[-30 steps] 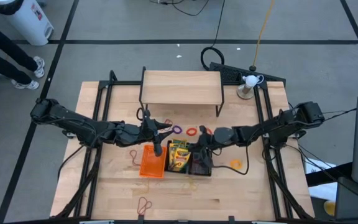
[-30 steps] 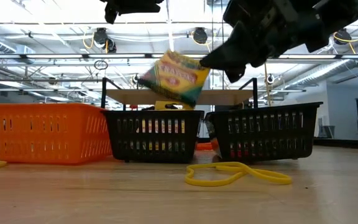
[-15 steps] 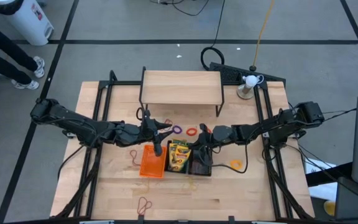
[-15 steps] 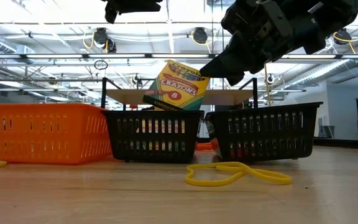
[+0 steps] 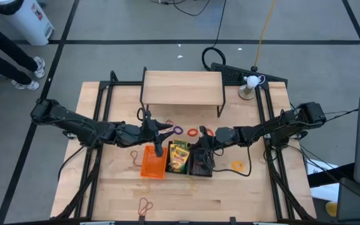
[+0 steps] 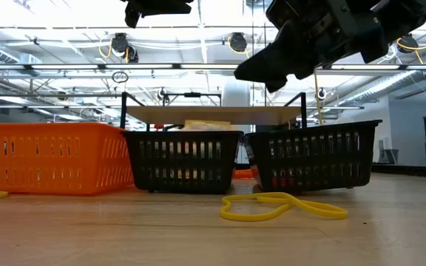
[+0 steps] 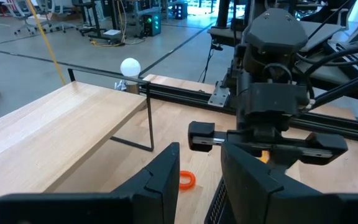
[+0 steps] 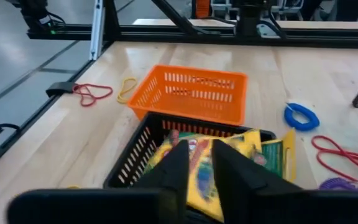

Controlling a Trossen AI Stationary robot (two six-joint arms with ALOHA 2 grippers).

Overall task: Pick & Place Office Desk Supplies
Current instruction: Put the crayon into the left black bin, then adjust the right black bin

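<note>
Three mesh trays stand in a row mid-table: an orange tray (image 5: pixel 153 162), a middle black tray (image 6: pixel 182 161) and a right black tray (image 6: pixel 315 157). Yellow-and-green crayon boxes (image 8: pixel 219 167) lie in the middle black tray (image 8: pixel 135 163). My right gripper (image 6: pixel 263 72) hangs open above the gap between the two black trays, with nothing between its fingers (image 8: pixel 178 163). My left gripper (image 5: pixel 160 145) hovers open over the orange tray's far right corner, holding nothing (image 7: pixel 197 180). Rubber bands lie loose on the table: blue (image 8: pixel 301 116), red (image 8: pixel 342 155), purple (image 5: pixel 178 130).
A wooden shelf riser (image 5: pixel 181 87) stands behind the trays. A yellow band (image 6: pixel 283 207) lies in front of the right black tray, a red band lies left of the orange tray, and a tan band lies in front of the orange tray. Another red band (image 5: pixel 144 205) lies near the front edge.
My right gripper has opened and let go of a crayon box. The box first hung tilted, swung more upright from its top corner, then dropped into the middle black tray. The right wrist has rolled slightly.
</note>
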